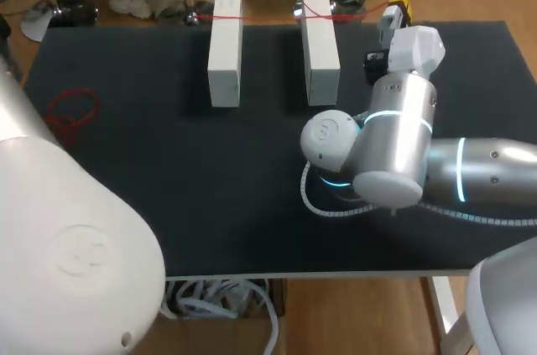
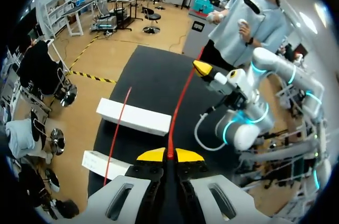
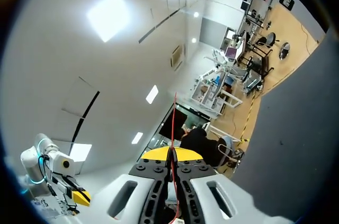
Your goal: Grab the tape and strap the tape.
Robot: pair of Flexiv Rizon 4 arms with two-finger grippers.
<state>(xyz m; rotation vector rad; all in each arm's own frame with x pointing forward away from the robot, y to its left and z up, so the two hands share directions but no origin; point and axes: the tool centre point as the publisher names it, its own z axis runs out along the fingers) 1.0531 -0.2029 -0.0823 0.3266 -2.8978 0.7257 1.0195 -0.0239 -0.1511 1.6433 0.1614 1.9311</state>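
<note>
A dark felt-covered worktop [image 1: 168,187] fills most of the head view. The bulky white left arm [image 1: 67,246] rises in the near left corner and blocks any sight of its own fingers. The silver-and-white right arm [image 1: 403,145] comes in from the right and bends up toward the far edge.

Two long white rectangular blocks [image 1: 225,49] [image 1: 320,46] lie side by side near the far edge, apart from each other. A thin red tape [image 1: 226,16] crosses their far ends, and a loose red loop [image 1: 71,112] lies on the worktop beside the left arm.

The left wrist view supplies what the head view hides. The left fingers [image 2: 153,155] are pressed together, with the tape pinched between their yellow tips. From there the tape [image 2: 170,144] runs taut out over the worktop to the yellow tip of the right arm's gripper [image 2: 204,69], held up in the air beyond the blocks. A second red strand [image 2: 117,134] crosses both blocks off to one side of that line.

The right wrist view looks up and away, so it takes in only a wedge of the worktop [image 3: 296,128] and neither block. It does show the right fingers [image 3: 156,153] closed tight on the tape, which rises as a fine red line [image 3: 174,121] ahead of the tips. The left arm [image 3: 47,166] stands off to the side there, one yellow tip [image 3: 80,197] showing.
</note>
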